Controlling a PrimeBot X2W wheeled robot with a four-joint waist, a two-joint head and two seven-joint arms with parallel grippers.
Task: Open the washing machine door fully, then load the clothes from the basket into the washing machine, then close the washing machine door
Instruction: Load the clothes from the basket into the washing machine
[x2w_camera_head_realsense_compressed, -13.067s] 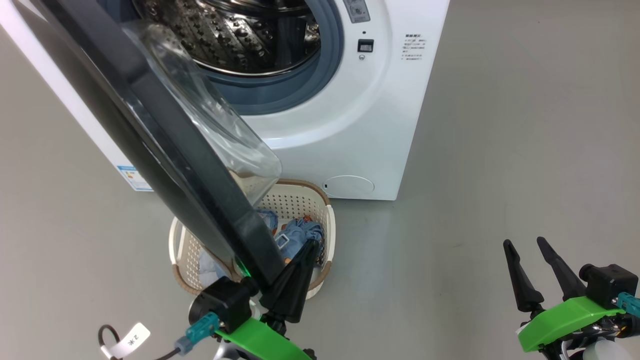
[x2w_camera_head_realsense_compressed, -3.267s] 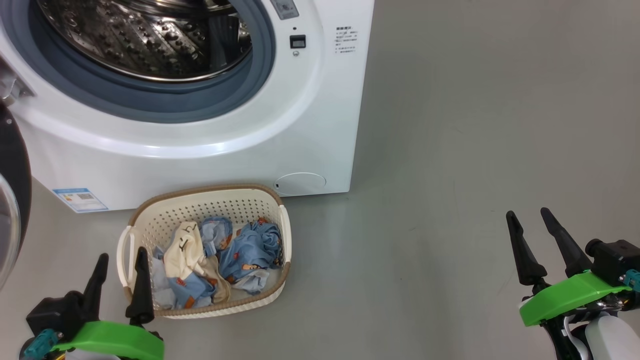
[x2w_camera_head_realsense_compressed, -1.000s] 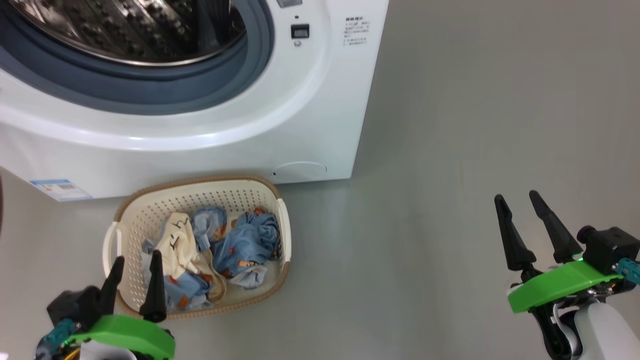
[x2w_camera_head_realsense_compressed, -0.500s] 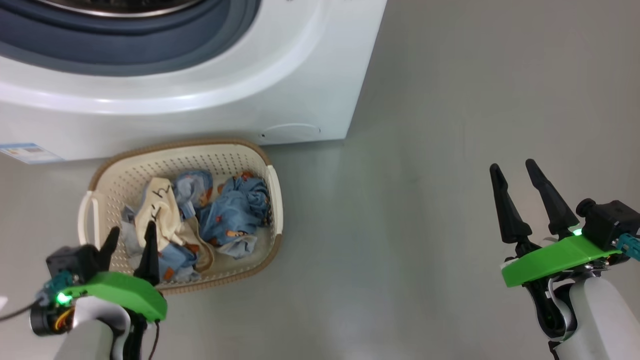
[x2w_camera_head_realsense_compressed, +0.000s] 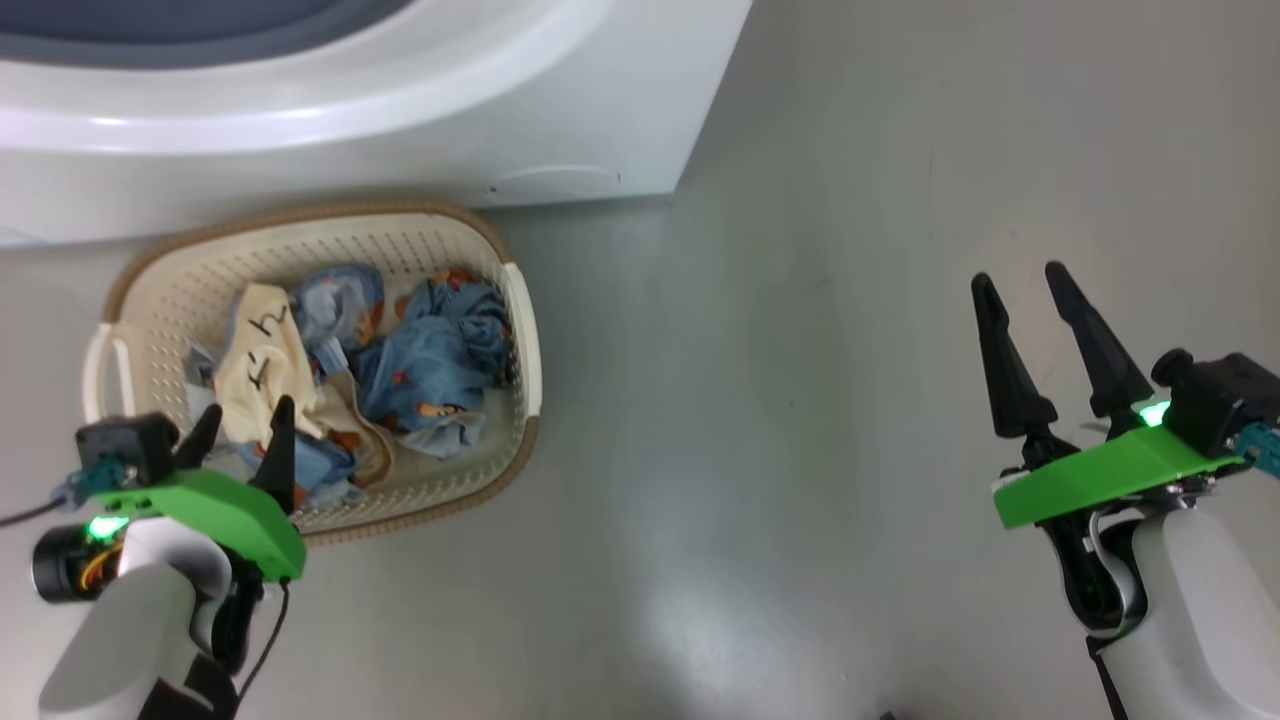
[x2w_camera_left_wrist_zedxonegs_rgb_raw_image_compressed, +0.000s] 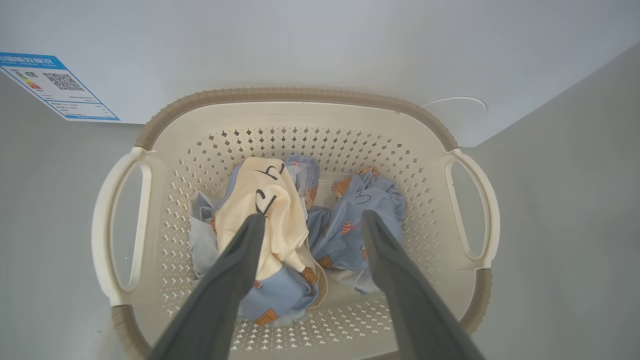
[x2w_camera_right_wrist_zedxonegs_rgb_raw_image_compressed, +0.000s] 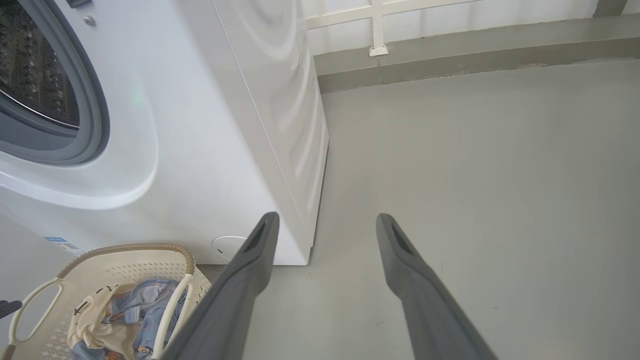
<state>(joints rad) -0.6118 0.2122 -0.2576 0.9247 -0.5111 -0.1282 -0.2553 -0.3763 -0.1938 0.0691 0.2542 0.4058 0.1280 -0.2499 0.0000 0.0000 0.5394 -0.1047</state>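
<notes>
Head view is tilted down; left gripper (x2w_camera_head_realsense_compressed: 247, 430) is advanced over basket (x2w_camera_head_realsense_compressed: 300, 213) near rim, fingers (x2w_camera_left_wrist_zedxonegs_rgb_raw_image_compressed: 240, 260) spread above clothes (x2w_camera_head_realsense_compressed: 430, 350). Right gripper (x2w_camera_head_realsense_compressed: 1018, 280) idle, spread. Loading is judged begun; nothing gripped yet.

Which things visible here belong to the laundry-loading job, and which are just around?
Job: washing machine, basket, clothes, left gripper, open over the basket.
Just around: blue label sticker, round cap, floor, right gripper, open over the floor.
</notes>
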